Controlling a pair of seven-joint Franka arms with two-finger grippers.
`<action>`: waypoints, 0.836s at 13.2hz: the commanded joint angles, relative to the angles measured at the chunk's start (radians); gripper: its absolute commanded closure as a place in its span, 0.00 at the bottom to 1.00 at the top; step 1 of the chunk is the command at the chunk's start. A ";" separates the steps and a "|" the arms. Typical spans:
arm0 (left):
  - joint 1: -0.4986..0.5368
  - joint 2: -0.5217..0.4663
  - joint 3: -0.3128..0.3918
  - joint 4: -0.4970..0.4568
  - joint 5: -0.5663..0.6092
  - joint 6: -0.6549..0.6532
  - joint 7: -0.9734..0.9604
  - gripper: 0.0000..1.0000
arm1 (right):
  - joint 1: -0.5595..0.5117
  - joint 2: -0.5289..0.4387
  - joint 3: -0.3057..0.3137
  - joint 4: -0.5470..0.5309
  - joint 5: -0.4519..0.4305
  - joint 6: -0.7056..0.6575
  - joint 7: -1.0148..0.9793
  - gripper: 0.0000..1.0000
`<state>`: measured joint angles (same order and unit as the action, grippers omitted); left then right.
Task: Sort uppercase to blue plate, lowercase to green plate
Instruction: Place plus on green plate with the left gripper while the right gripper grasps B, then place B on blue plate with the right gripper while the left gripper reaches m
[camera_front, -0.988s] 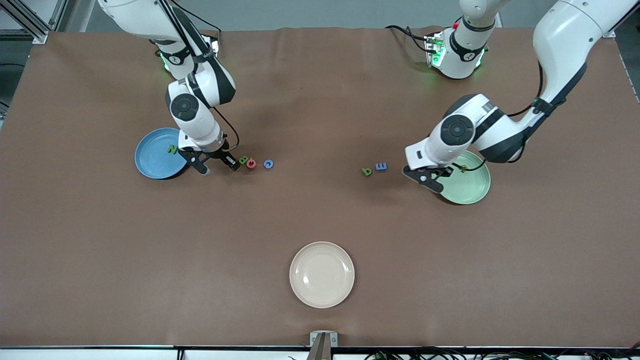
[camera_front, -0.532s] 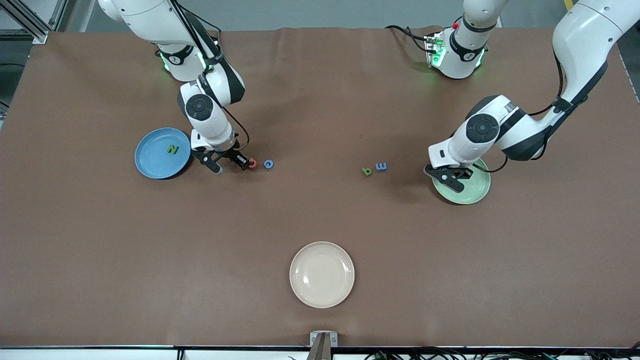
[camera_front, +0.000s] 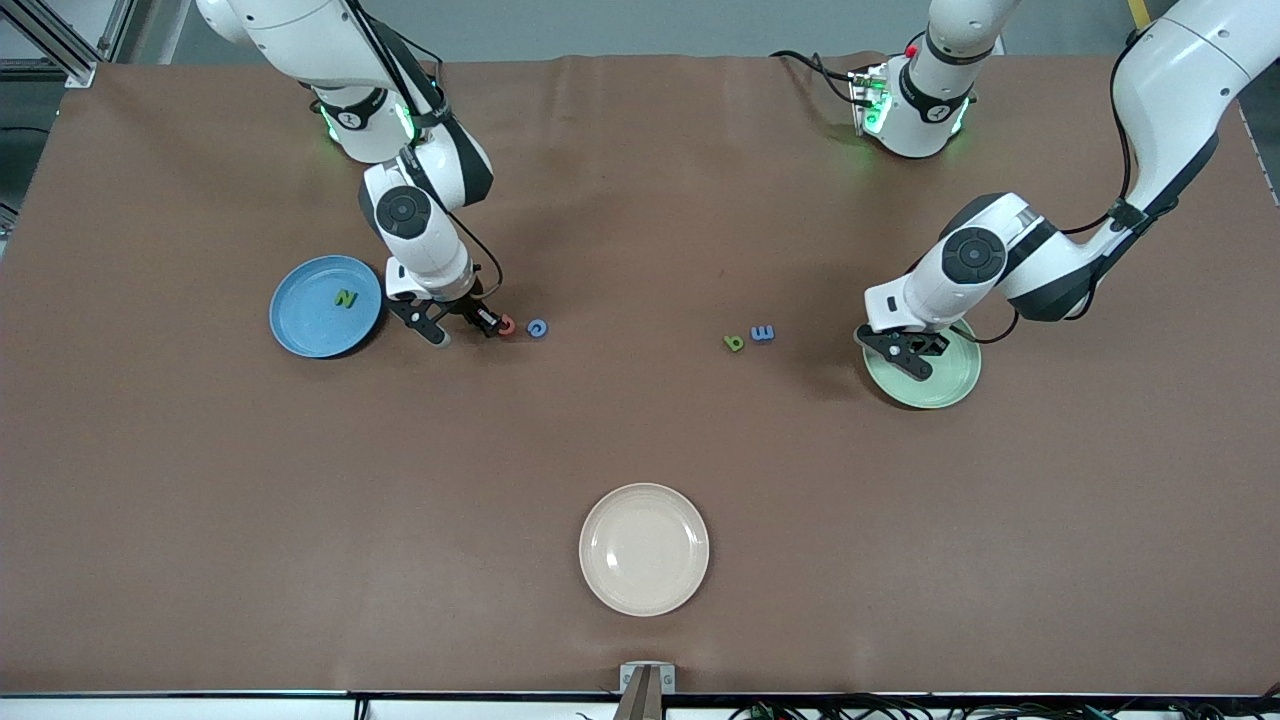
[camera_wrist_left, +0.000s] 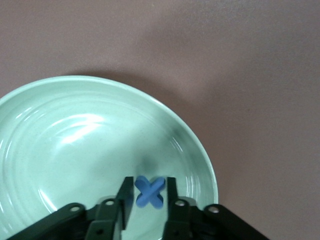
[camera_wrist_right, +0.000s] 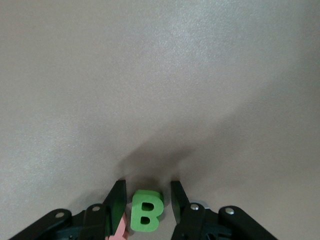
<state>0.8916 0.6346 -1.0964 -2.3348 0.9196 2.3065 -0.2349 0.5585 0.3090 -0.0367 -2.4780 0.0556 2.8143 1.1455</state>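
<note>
My right gripper (camera_front: 462, 328) is low on the table beside the blue plate (camera_front: 300, 320), open, with its fingers on either side of the green B (camera_wrist_right: 146, 214) and a small gap on each side. The red ring letter (camera_front: 507, 325) touches one finger, and the blue C (camera_front: 537, 327) lies just past it. A green N (camera_front: 345, 298) lies in the blue plate. My left gripper (camera_front: 912, 352) is low over the green plate (camera_front: 945, 378), open. A blue x-shaped letter (camera_wrist_left: 149, 191) lies between its slightly parted fingers.
A green rounded letter (camera_front: 734, 342) and a blue E (camera_front: 762, 333) lie on the table between the two grippers, nearer the green plate. A cream plate (camera_front: 643, 549) sits near the front edge, at mid-table.
My right gripper slid from the blue plate's rim to the B, and its fingers narrowed around it. My left gripper moved over the green plate, and its fingers have just parted from the blue x.
</note>
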 joint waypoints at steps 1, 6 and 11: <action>0.012 -0.016 -0.010 -0.009 0.019 0.008 0.012 0.01 | 0.037 0.056 0.000 0.005 0.007 0.007 0.045 0.56; 0.013 -0.032 -0.103 0.028 -0.017 -0.045 -0.021 0.01 | 0.049 0.067 0.000 0.005 0.007 0.007 0.062 0.57; -0.081 -0.021 -0.172 0.092 -0.065 -0.076 -0.068 0.01 | 0.037 0.061 -0.003 0.005 0.006 -0.001 0.051 1.00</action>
<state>0.8728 0.6310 -1.2599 -2.2730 0.8758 2.2531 -0.3141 0.5835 0.3183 -0.0416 -2.4765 0.0555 2.8125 1.1775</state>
